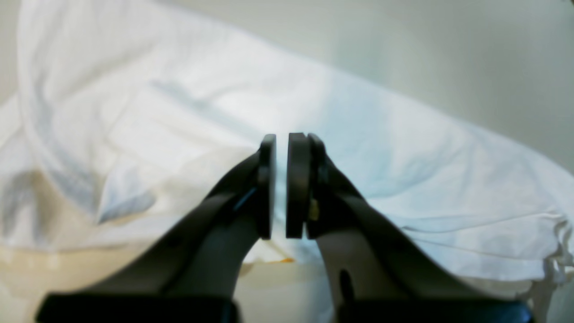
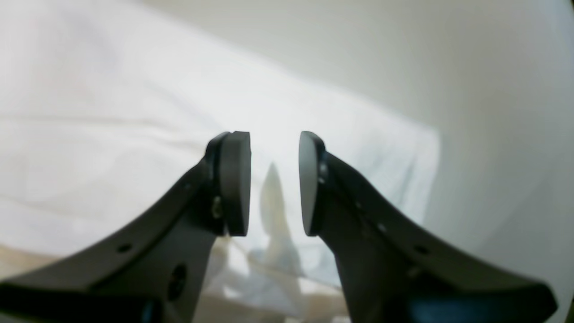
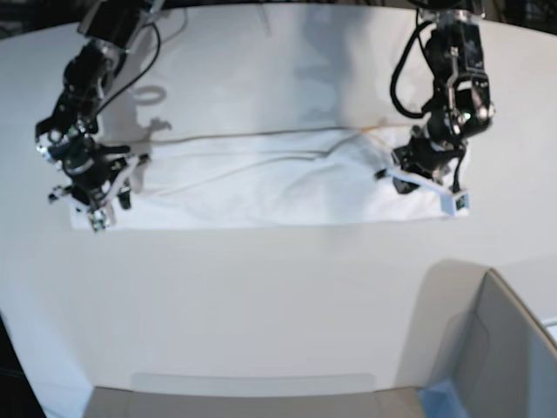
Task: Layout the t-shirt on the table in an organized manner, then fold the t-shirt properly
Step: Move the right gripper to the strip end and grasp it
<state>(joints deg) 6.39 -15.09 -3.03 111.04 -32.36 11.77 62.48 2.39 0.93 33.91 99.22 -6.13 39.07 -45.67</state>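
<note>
mid-fold: the shirt [image 3: 261, 183] lies as a long band on the bench [image 3: 261, 305], the left claw [image 1: 280, 184] at one end nearly pressed together with nothing clearly pinched, the right claw [image 2: 273, 179] spread over the other end; next, i judge, both must nip the ends.

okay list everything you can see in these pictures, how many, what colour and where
t-shirt: one, white, spread as a long band across the middle of the table between the two arms
table: one, white, under everything
bin: one, grey, open-topped, near right corner of the base view
left claw: one, black, over the shirt's end on the base view's right, jaws nearly together
right claw: one, black, over the shirt's end on the base view's left, jaws apart with nothing between them
</note>
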